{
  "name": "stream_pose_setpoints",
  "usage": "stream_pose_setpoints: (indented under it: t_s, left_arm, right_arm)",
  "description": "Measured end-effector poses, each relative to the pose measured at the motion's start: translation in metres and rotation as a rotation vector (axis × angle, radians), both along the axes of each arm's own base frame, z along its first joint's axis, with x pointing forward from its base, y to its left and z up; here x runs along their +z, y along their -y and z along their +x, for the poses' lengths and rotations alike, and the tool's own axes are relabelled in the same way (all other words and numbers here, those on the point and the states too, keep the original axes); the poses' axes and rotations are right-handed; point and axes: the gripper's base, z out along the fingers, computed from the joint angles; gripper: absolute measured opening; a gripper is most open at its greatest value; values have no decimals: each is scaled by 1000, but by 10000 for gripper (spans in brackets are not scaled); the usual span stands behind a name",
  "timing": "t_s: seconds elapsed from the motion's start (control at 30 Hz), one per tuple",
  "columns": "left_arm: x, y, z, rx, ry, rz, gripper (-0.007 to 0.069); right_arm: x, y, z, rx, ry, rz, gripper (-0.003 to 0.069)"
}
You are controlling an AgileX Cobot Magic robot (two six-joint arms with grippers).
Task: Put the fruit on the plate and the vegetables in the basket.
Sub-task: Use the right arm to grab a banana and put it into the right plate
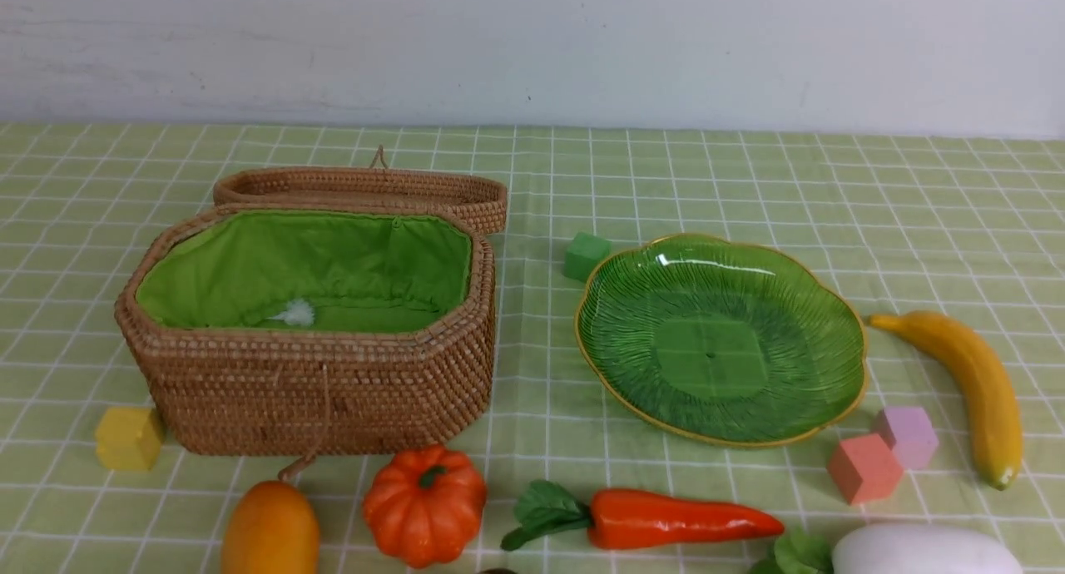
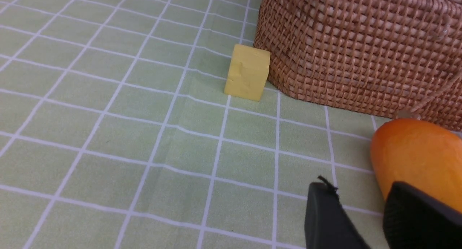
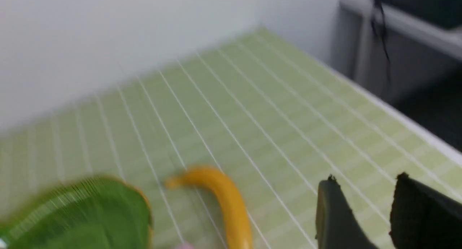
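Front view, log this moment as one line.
plate empty | basket open | banana, mango, pumpkin, carrot on table | left gripper open | right gripper open

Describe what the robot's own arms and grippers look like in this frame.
The left gripper has two matte black, wedge-shaped fingers narrowing toward the tips, one tip slightly frayed. The right gripper has the same dark tapered pair, blurred. No arm links or markings are visible in any view.

Open wicker basket [image 1: 316, 391] left, green plate [image 1: 720, 341] right, banana [image 1: 965, 374] far right; mango [image 1: 270, 528], pumpkin [image 1: 424, 503], carrot [image 1: 674, 520], radish [image 1: 923, 551] along bottom edge.
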Motion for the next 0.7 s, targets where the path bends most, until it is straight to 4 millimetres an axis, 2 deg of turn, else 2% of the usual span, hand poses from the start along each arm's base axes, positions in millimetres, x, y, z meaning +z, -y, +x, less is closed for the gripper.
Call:
stream_pose_setpoints:
  t_s: [0.17, 0.3, 0.33, 0.37, 0.4, 0.53, 0.7]
  left_arm:
    - [0, 0, 0, 0, 0, 0, 239]
    - [0, 0, 0, 0, 0, 0, 239]
    - [0, 0, 0, 0, 0, 0, 239]
    - [0, 0, 0, 0, 0, 0, 239]
    - [0, 0, 0, 0, 0, 0, 239]
    - [0, 0, 0, 0, 0, 0, 239]
    - [0, 0, 0, 0, 0, 0, 239]
  right_arm:
    - [-46, 3, 64, 20, -259, 45, 241]
    - [-73, 1, 94, 60, -337, 87, 241]
    - [-85, 0, 105, 97, -378, 89, 241]
    - [-85, -1, 105, 98, -375, 93, 241]
    - [-98, -3, 115, 150, -419, 93, 239]
    - [-124, -7, 141, 256, -431, 101, 242]
    - [-141, -6, 167, 283, -395, 83, 284]
